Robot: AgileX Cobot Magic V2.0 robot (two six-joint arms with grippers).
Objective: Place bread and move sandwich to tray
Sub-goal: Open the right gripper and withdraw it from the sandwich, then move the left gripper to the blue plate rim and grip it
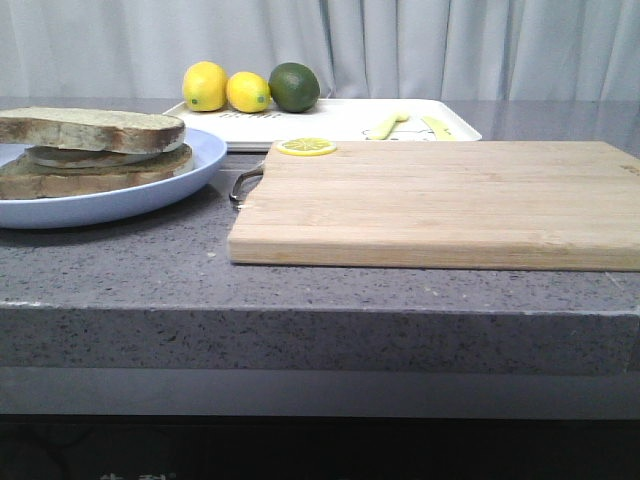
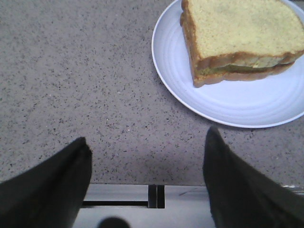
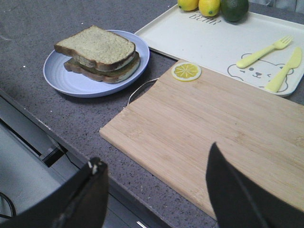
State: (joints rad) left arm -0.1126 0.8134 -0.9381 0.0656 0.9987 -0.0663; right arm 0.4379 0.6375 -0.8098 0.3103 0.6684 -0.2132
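Brown-crusted egg sandwich (image 3: 99,53) sits on its round light-blue plate (image 3: 61,76) beside the white rectangular tray (image 3: 209,45); both grippers' jaws gape empty.

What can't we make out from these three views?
- Sandwich filling: only a thin pale edge shows between the slices; the top slice covers it in every view.
- Tray far right corner: cut off by the right wrist frame edge; front view too shallow to show its print.
- Left gripper and right gripper: only the fingers show, arms out of frame.
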